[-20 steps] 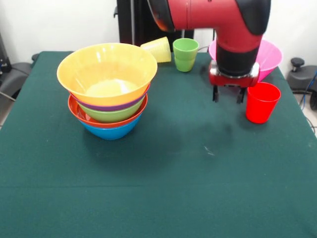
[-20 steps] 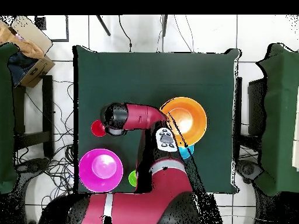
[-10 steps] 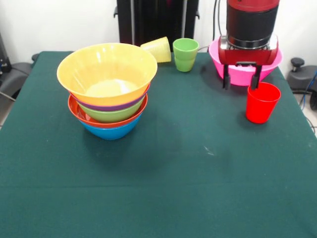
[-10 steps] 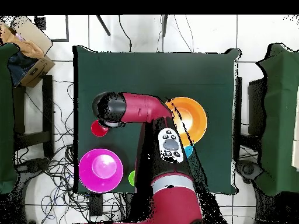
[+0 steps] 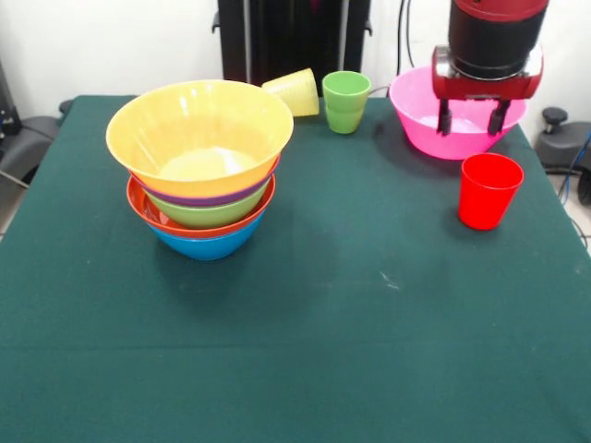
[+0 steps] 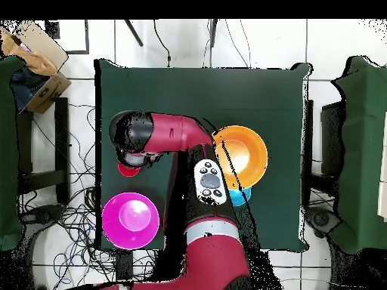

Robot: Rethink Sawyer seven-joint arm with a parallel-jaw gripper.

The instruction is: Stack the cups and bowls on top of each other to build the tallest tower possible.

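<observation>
One camera faces me from across the table [image 5: 305, 351], set a little above it and close enough that the green cloth fills most of the frame. The other hangs high overhead, looking straight down on the whole table [image 6: 196, 91] and the floor around it. Both share the tower [image 5: 200, 166] [image 6: 243, 155] and the pink bowl [image 5: 434, 125] [image 6: 130, 219].

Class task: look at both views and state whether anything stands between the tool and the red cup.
Nothing visible does. The tool hangs open above the red cup, and the red cup stands upright below, with only air between.
</observation>
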